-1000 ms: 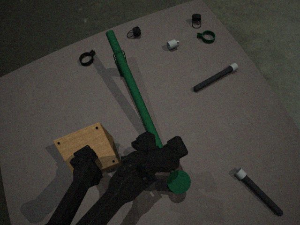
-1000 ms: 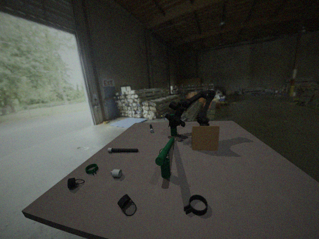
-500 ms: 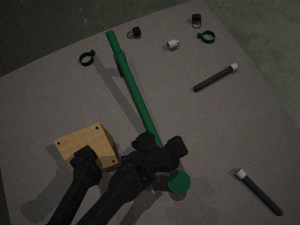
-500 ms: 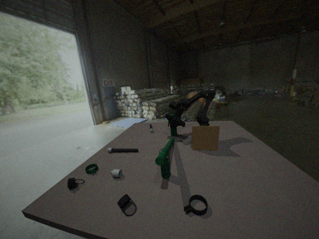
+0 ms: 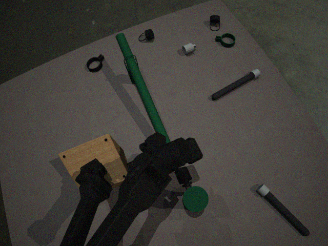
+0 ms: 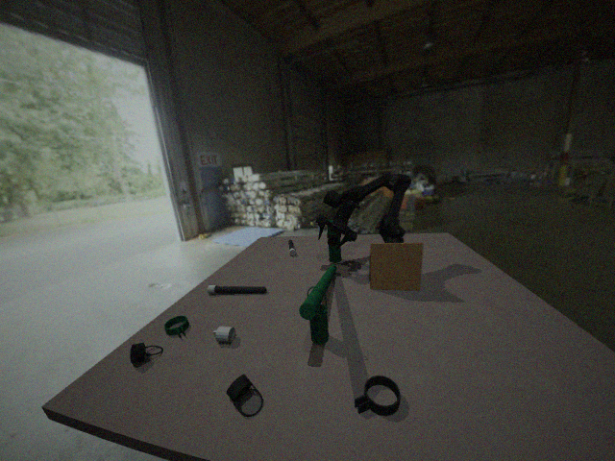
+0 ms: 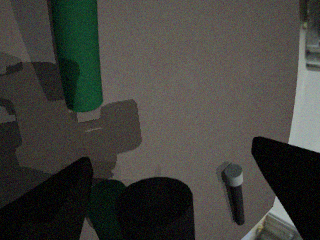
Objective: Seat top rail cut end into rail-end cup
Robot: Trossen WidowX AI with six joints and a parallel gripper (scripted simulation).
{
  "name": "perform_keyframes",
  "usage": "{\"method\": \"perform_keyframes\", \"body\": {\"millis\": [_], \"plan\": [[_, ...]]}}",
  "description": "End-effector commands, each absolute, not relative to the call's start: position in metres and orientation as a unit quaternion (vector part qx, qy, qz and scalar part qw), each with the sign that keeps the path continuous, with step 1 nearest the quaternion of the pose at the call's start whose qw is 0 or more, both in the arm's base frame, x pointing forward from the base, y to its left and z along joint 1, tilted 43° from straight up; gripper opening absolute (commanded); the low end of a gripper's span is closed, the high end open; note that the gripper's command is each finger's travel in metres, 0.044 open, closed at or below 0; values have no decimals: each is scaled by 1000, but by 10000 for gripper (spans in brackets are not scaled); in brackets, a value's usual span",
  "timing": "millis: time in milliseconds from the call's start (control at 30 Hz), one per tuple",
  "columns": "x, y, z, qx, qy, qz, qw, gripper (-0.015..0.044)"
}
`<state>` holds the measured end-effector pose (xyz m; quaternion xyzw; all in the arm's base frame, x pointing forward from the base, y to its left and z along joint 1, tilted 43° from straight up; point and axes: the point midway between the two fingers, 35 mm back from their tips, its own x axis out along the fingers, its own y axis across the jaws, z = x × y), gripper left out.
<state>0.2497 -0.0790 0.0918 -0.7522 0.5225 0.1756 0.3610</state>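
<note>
Dim warehouse walls and an open doorway surround a broad brownish table [image 6: 472, 357]. Over its far end the black arm [image 5: 137, 190] stretches past a wooden block [image 5: 92, 156]. A long green rail [image 5: 143, 87] lies aslant through a loop cap [image 5: 130, 61] on a short post [image 6: 319, 325]; its cut end shows bare in the wrist view, apart from the big post [image 5: 195, 199] with its round green cap. The gripper [image 7: 180, 187] is spread wide, grasping nothing, off the rail.
</note>
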Motion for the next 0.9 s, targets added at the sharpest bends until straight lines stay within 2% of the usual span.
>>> {"method": "perform_keyframes", "body": {"millis": [0, 233, 567, 867], "plan": [[251, -69, 93, -752, 524, 173, 360, 440], [253, -59, 92, -746, 524, 164, 377, 440], [266, 5, 87, -583, 549, 26, 598, 440], [264, 66, 82, -390, 537, -122, 738, 440]]}}
